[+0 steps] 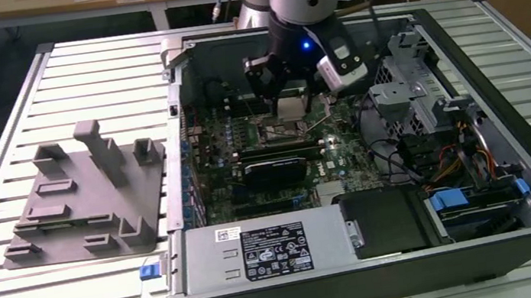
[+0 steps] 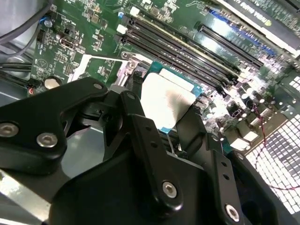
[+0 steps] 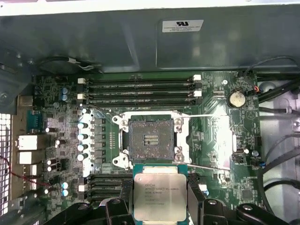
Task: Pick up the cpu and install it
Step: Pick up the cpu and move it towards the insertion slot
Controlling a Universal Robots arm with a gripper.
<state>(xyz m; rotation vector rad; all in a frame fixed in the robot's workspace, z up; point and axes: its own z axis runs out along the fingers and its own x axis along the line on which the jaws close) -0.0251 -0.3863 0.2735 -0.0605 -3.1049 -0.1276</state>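
Observation:
The cpu (image 3: 155,193), a flat square chip with a silvery top, is held between the black fingers (image 3: 193,197) of my gripper (image 3: 157,199), which is shut on its two opposite edges. In the first wrist view the open socket (image 3: 151,139) lies bare just beyond the chip, its metal lever (image 3: 206,166) swung aside. In the second wrist view the cpu (image 2: 164,101) hangs level a little above the green motherboard (image 2: 70,51). In the exterior view the gripper (image 1: 288,106) hovers low inside the open computer case, over the socket (image 1: 283,127).
Memory slots (image 3: 140,89) run beside the socket. A black card (image 1: 273,167), a power supply (image 1: 258,250) and a drive cage with cables (image 1: 427,120) crowd the case (image 1: 175,91). A grey fixture block (image 1: 87,195) sits on the slatted table at the exterior view's left.

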